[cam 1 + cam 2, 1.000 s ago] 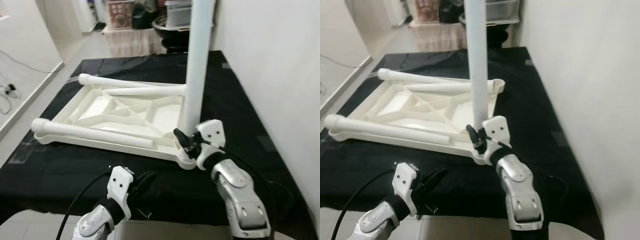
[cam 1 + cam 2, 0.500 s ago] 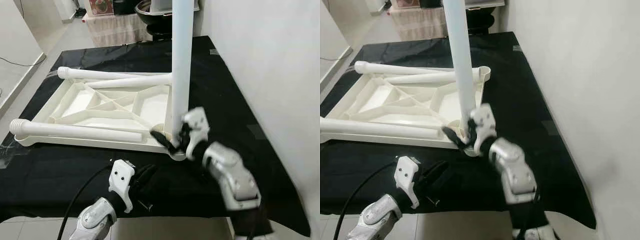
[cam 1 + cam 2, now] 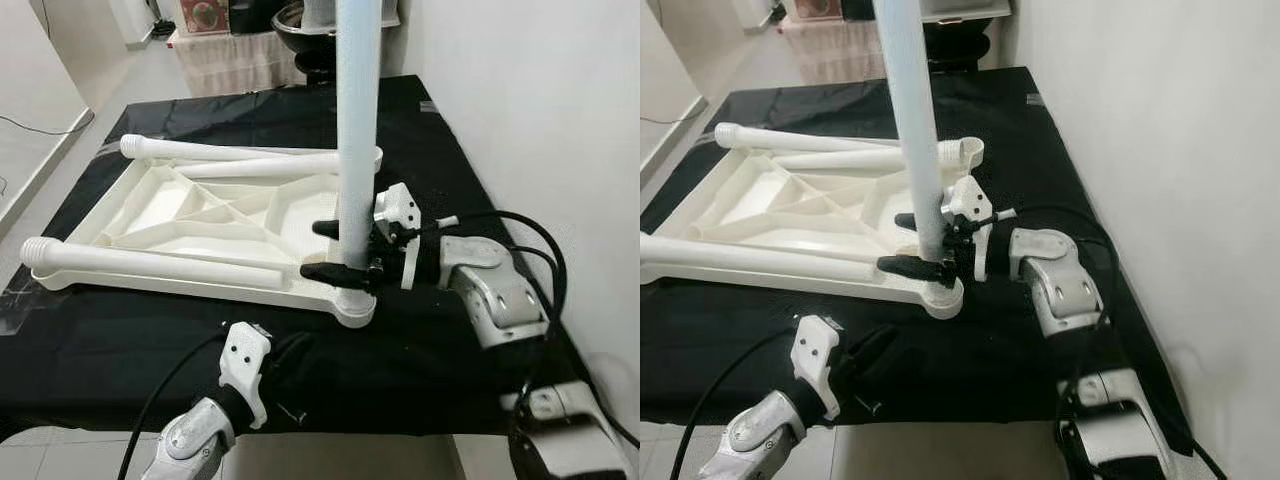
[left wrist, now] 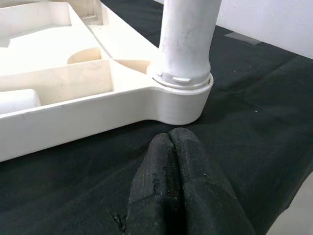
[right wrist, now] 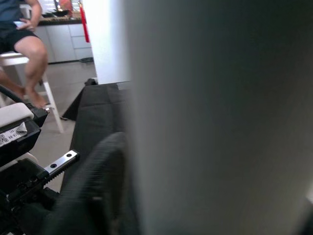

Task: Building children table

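A white children's table top [image 3: 180,285] lies upside down on a black cloth. One white leg [image 3: 358,130] stands upright in its near right corner socket [image 4: 181,105]. My right gripper [image 3: 335,250] reaches in from the right, shut on this leg just above the socket, one finger in front and one behind. A loose leg [image 3: 150,262] lies along the near edge, and another leg [image 3: 230,152] lies at the far edge. My left gripper [image 4: 171,147] is shut and holds nothing. It hovers a little above the cloth just short of the socket.
A white wall [image 3: 520,100] runs close along the right side. The black cloth's front edge [image 3: 400,425] is right below my arms. A cloth-covered stand [image 3: 240,60] with clutter stands beyond the far end. A person sits on a white stool [image 5: 29,54] in the right wrist view.
My right arm has swung out to the right and its gripper now clasps the upright leg from the side, slightly higher. The left gripper has stayed put. The camera shifted early on.
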Controlling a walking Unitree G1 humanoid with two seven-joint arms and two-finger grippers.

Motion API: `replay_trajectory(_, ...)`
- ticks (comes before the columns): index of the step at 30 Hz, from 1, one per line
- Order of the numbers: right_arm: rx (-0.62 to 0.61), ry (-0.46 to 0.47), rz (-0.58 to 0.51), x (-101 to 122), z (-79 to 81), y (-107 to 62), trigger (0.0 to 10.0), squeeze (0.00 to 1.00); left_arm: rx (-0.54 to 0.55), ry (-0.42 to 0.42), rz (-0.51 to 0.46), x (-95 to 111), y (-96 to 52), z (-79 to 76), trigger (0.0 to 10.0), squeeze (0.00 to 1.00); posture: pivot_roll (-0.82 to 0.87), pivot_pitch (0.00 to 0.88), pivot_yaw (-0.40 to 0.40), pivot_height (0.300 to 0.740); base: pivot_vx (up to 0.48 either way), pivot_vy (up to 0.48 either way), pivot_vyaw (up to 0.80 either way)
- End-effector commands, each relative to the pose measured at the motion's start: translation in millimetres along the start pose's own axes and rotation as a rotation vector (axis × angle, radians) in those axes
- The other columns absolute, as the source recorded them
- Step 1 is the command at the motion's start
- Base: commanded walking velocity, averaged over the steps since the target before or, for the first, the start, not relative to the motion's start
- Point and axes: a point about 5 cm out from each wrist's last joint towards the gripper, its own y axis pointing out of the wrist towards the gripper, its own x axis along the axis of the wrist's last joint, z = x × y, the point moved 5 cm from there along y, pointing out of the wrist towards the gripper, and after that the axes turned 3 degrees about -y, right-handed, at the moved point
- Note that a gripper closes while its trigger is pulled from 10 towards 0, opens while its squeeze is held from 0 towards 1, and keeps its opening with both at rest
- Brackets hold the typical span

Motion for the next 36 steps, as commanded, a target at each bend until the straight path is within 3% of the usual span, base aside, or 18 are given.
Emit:
replay_trajectory(1,0.060,0.015,-0.021,-1.8,7.7,8.7,0.0,0.00,0.010,0.001,0.009,-2.3,-3.4,0.1,10.0,0.00,0.01,0.161,0.042,0.740,0.000,0.000,0.00)
replay_trajectory(7,-0.100,-0.022,-0.012,-7.6,-6.8,-3.6,0.0,0.00,0.013,-0.004,0.006,-1.9,-4.3,-1.4,10.0,0.00,0.01,0.166,0.041,0.740,0.000,0.000,0.00)
replay_trajectory(9,-0.311,0.037,-0.029,-14.2,-16.5,-15.5,0.0,0.00,0.013,-0.005,0.005,-2.1,-5.3,-1.8,10.0,0.00,0.01,0.168,0.032,0.740,0.000,0.000,0.00)
replay_trajectory(10,-0.516,0.115,0.003,-30.4,-21.1,-27.5,0.0,0.00,0.013,-0.006,0.005,-2.2,-6.2,-1.9,10.0,0.00,0.01,0.169,0.031,0.740,0.000,0.000,0.00)
replay_trajectory(11,-0.516,0.115,0.003,-30.4,-21.1,-27.5,0.0,0.00,0.013,-0.006,0.005,-2.2,-6.2,-1.9,10.0,0.00,0.01,0.169,0.031,0.740,0.000,0.000,0.00)
replay_trajectory(12,-0.781,0.110,0.113,-50.4,-24.9,-41.2,0.0,0.00,0.015,-0.006,0.006,-2.1,-7.4,-0.6,10.0,0.00,-0.01,0.176,0.033,0.740,0.000,0.000,0.00)
replay_trajectory(14,-0.781,0.110,0.113,-50.4,-24.9,-41.2,0.0,0.00,0.015,-0.006,0.006,-2.1,-7.4,-0.6,10.0,0.00,-0.01,0.176,0.033,0.740,0.000,0.000,0.00)
replay_trajectory(16,-0.959,0.178,0.192,-75.8,16.2,-48.3,0.0,0.00,0.012,-0.011,0.006,-1.3,-7.8,0.4,10.0,0.00,-0.01,0.181,0.041,0.740,0.000,0.000,0.00)
replay_trajectory(17,-0.959,0.178,0.192,-75.8,16.2,-48.3,0.0,0.00,0.012,-0.011,0.006,-1.3,-7.8,0.4,10.0,0.00,-0.01,0.181,0.041,0.740,0.000,0.000,0.00)
replay_trajectory(18,-0.976,0.217,0.207,-84.3,30.6,-45.0,0.0,0.00,0.007,-0.011,0.008,-2.1,-7.4,1.0,10.0,0.00,-0.03,0.160,0.060,0.740,0.000,0.000,0.00)
replay_trajectory(21,-0.949,0.219,0.197,-86.7,31.0,-38.4,0.0,0.00,0.001,-0.015,0.011,-3.3,-5.8,1.2,10.0,0.00,-0.02,0.153,0.052,0.740,0.000,0.000,0.00)
replay_trajectory(22,-0.929,0.189,0.198,-87.7,18.5,-29.2,0.0,0.00,-0.015,-0.010,0.018,-5.0,-3.4,0.7,10.0,0.00,-0.01,0.143,0.047,0.740,0.000,0.000,0.00)
replay_trajectory(23,-0.934,0.182,0.197,-85.9,11.2,-25.6,10.0,0.00,-0.011,-0.007,0.016,-5.0,-2.9,1.2,10.0,0.00,-0.01,0.142,0.047,0.740,0.000,0.000,0.00)
replay_trajectory(26,-0.887,0.212,0.150,-75.9,9.7,-11.9,10.0,0.00,0.013,-0.004,0.007,-3.9,-2.5,3.4,10.0,0.00,-0.01,0.140,0.044,0.740,0.000,0.000,0.00)
replay_trajectory(27,-0.844,0.223,0.116,-70.8,11.4,-6.6,10.0,1.00,0.020,-0.003,0.004,-3.6,-2.1,4.1,10.0,0.00,0.00,0.139,0.038,0.740,0.000,0.000,0.00)
replay_trajectory(34,-0.704,0.194,0.001,-39.7,11.3,1.9,10.0,1.00,0.028,-0.001,-0.001,-3.0,-1.5,4.9,10.0,0.00,0.00,0.137,0.033,0.740,0.000,0.000,0.00)
replay_trajectory(35,-0.648,0.169,-0.034,-29.2,9.8,0.9,10.0,0.00,0.026,0.000,-0.001,-2.9,-1.5,4.8,10.0,0.00,0.00,0.137,0.033,0.740,0.000,0.000,0.00)
replay_trajectory(36,-0.569,0.149,-0.055,-21.9,10.1,0.2,10.0,0.00,0.024,-0.001,-0.001,-3.0,-1.2,4.6,10.0,0.00,0.00,0.135,0.029,0.740,0.000,0.000,0.00)
